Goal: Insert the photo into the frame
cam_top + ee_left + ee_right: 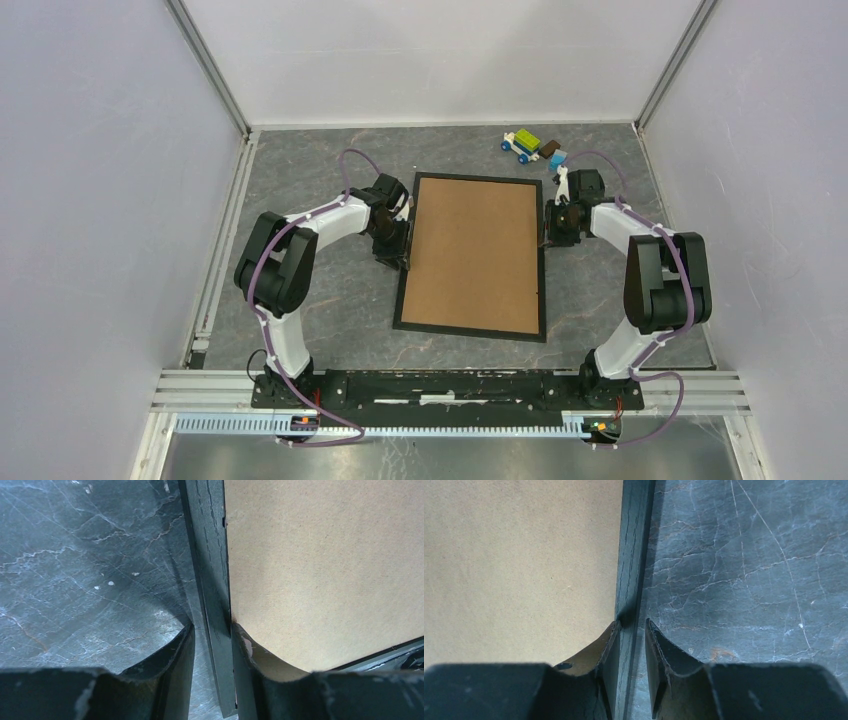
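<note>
No legible txt in any view.
I check all 3 cams: brown backing board (470,255) is plain, black frame (470,330) shows only wood grain up close, grey marbled table (350,300) carries only veins and specks, and the toy blocks (530,148) at the far edge are too small for me to read any print.

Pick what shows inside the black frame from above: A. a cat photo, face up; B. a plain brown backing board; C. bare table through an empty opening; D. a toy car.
B: the brown backing board fills the frame edge to edge, and no print shows in any view.
</note>
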`<state>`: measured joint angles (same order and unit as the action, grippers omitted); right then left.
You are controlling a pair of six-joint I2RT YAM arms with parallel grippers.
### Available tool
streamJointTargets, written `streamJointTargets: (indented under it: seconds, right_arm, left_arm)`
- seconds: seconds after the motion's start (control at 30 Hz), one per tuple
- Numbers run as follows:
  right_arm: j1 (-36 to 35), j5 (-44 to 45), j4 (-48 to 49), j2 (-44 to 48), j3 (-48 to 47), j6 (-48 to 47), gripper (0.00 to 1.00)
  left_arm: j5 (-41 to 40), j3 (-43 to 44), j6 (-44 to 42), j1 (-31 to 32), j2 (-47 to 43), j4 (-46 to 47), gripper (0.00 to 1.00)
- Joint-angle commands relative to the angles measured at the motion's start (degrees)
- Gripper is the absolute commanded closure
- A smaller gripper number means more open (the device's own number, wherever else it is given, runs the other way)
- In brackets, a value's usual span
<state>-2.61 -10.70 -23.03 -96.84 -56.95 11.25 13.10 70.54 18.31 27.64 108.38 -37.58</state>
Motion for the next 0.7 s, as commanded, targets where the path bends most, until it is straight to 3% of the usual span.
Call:
streamJointTargets:
  seconds: [0.0,0.67]
  right_arm:
    - [0.3,-0.3,-1.5,2.0,1.2,-0.4,0.7]
    - [0.3,-0.3,0.8,-2.8,1.0,0.6,0.7]
  left_arm:
    - [-1.2,-2.5,-3.3,2.2,4.9,-1.9,0.6]
    - [-1.3,-2.3,-3.5,2.3,5.2,-2.1,0.61]
